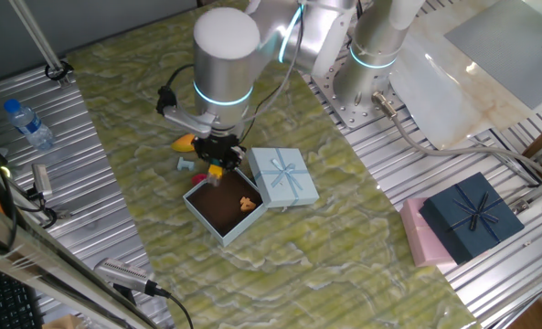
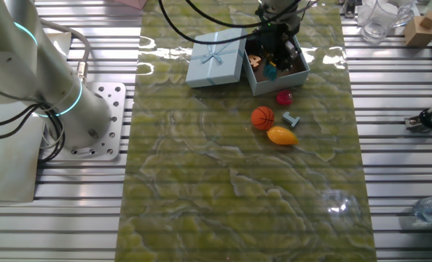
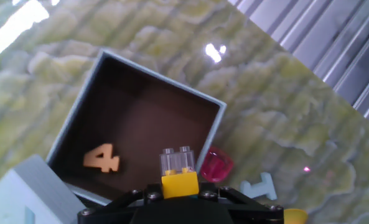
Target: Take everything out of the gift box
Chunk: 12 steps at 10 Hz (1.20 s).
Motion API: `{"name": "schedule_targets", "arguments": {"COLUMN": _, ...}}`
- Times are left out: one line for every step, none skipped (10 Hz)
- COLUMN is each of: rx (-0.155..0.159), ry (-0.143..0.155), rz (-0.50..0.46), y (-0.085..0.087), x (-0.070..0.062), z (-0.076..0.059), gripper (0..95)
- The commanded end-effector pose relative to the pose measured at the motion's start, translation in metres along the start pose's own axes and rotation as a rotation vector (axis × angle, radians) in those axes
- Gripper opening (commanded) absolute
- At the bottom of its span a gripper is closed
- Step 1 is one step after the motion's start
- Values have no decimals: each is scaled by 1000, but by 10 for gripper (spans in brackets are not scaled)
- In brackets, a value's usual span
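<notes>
From one fixed view we see the gift box (image 1: 223, 212) open on the green marbled mat (image 1: 344, 256), its lid (image 1: 283, 176) touching its far right side. The gripper (image 1: 219, 165) hangs over the box's far corner; an orange piece (image 1: 247, 203) lies inside. The mat lies free in front of the box; a navy box (image 1: 470, 217) on a pink box (image 1: 419, 234) sits well apart on the metal slats.

From the other fixed view we find the basketball (image 2: 263, 118), mango (image 2: 282, 135), magenta piece (image 2: 284, 97) and a blue-grey piece (image 2: 291, 120) out on the mat just beside the box, with wide bare mat below them.

In the hand view we see the fingers pinching a yellow brick (image 3: 180, 182) above the box's near wall (image 3: 216, 124), and an orange 4-shaped piece (image 3: 102, 158) on the brown floor.
</notes>
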<state>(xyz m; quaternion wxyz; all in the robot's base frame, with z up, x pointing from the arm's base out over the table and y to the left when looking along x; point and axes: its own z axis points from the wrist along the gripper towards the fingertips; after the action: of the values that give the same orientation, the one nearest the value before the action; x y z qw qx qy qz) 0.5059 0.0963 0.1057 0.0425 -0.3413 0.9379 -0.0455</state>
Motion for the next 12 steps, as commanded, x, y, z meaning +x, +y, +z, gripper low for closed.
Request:
{"name": "schedule_targets", "arguments": {"rx": 13, "ry": 8, "rz": -29, "y": -3, "x": -1, "z": 2, "gripper": 0}}
{"name": "schedule_targets", "arguments": {"rx": 21, "ry": 13, "rz": -33, "y": -4, "x": -1, "z": 2, "gripper": 0}}
{"name": "schedule_targets", "arguments": {"rx": 19, "ry": 12, "rz": -31, "y": -3, "x": -1, "z": 2, "gripper": 0}}
{"name": "schedule_targets", "arguments": {"rx": 16, "ry": 14, "rz": -17, "y": -1, "x": -4, "z": 0, "gripper": 0}}
{"name": "schedule_targets", "arguments": {"rx": -10, "ry": 19, "rz": 33, "y": -1, "x": -4, "z": 0, "gripper": 0}}
{"name": "schedule_targets", "arguments": {"rx": -11, "ry": 29, "rz": 55, "y": -1, "x": -4, "z": 0, "gripper": 0}}
{"name": "schedule_targets", "arguments": {"rx": -7, "ry": 36, "rz": 95, "y": -1, "x": -4, "z": 0, "gripper": 0}}
{"name": "schedule_targets", "arguments": {"rx": -8, "ry": 38, "rz": 114, "y": -1, "x": -4, "z": 0, "gripper": 0}}
{"name": "schedule_targets", "arguments": {"rx": -16, "ry": 36, "rz": 197, "y": -1, "x": -4, "z": 0, "gripper": 0}}
{"name": "schedule_targets", "arguments": {"rx": -24, "ry": 39, "rz": 205, "y": -1, "x": -4, "z": 0, "gripper": 0}}
{"name": "schedule_targets", "arguments": {"rx": -30, "ry": 45, "rz": 240, "y": -1, "x": -4, "z": 0, "gripper": 0}}
{"name": "schedule_targets", "arguments": {"rx": -33, "ry": 50, "rz": 253, "y": -1, "x": -4, "z": 0, "gripper": 0}}
